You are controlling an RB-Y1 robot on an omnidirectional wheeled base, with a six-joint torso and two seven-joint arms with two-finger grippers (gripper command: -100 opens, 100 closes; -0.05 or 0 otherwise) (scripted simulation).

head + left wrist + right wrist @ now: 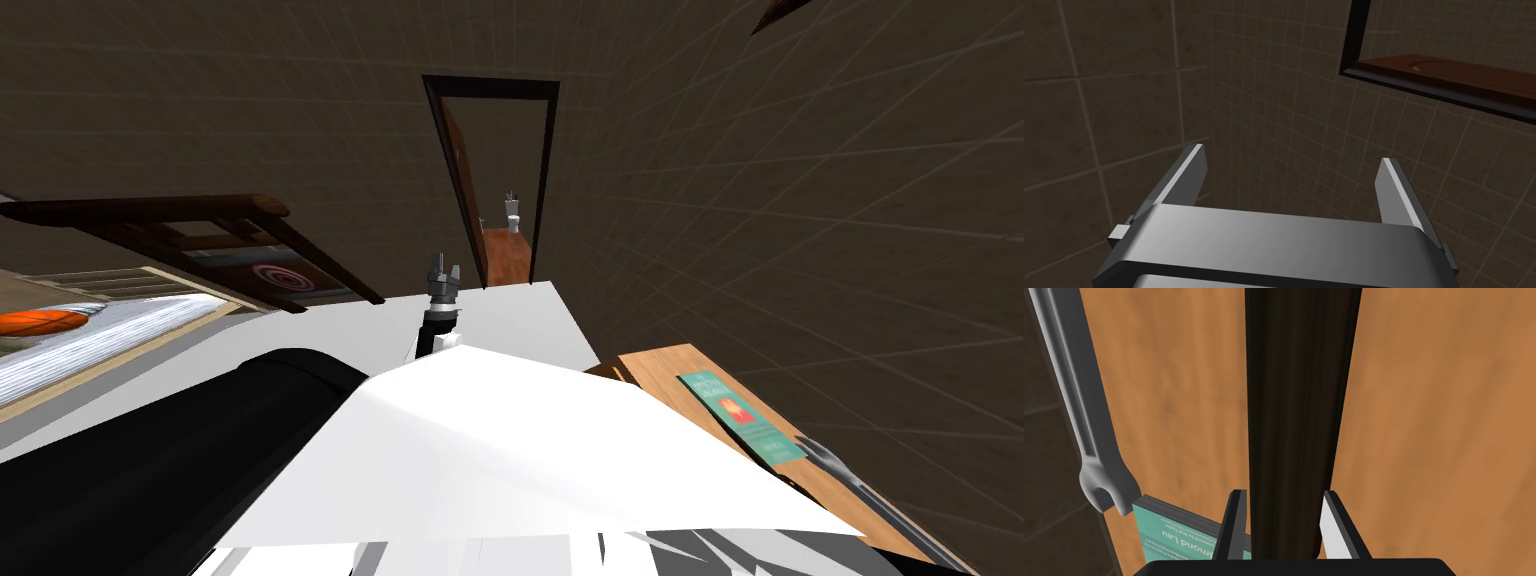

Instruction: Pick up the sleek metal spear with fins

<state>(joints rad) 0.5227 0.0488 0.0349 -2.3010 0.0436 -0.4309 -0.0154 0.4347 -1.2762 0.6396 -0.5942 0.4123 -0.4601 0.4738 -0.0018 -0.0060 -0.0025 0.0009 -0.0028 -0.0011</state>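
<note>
I am looking steeply down past the robot's front. To my right stands an orange-brown wooden bench [665, 372].

Right wrist view: the right tool [1284, 492] is closed on the spear [1299, 388], which looks like a long, smooth, near-black shaft. Its two mostly dark fingers press the shaft's opposite sides, standing much closer together than they would when open. The shaft runs straight away from the tool, along the length of the bench top, and leaves the picture at the far edge. I cannot tell whether it is resting on the wood or held just above it.

Beside the tool lies a teal book [1174, 535], flat on the bench, with white lettering on its cover. One corner of the book passes under the shaft. A grey wrench [1084, 413] lies near the bench's outer edge, parallel to the shaft and well apart from it. Its forked end is just beside the book's corner.

The left tool [443, 272] is raised ahead of me in the middle of the head view, pointing toward a dark tiled wall. Its fingers stand wide apart with nothing between them.
</note>
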